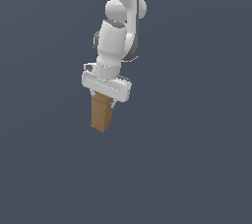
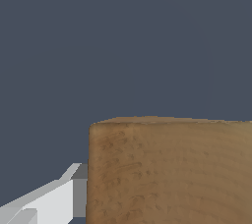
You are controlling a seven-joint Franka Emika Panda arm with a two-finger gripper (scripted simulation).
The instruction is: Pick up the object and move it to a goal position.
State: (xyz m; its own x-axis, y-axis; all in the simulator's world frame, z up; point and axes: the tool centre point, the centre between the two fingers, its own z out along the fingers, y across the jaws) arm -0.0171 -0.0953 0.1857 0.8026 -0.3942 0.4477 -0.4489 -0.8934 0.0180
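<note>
The white arm (image 1: 118,26) reaches down from the top of the exterior view, its gripper (image 1: 104,99) pointing downward; the jaws are clenched on the upper end of the wooden block (image 1: 102,114), which hangs below them, long axis nearly upright with a slight tilt; the block sits a little toward the exterior view's left of centre, with plain grey-blue ground all around it and nothing else near; in the wrist view the block's (image 2: 170,171) wood-grain face fills the close corner, one white finger (image 2: 49,201) pressed against its side.
</note>
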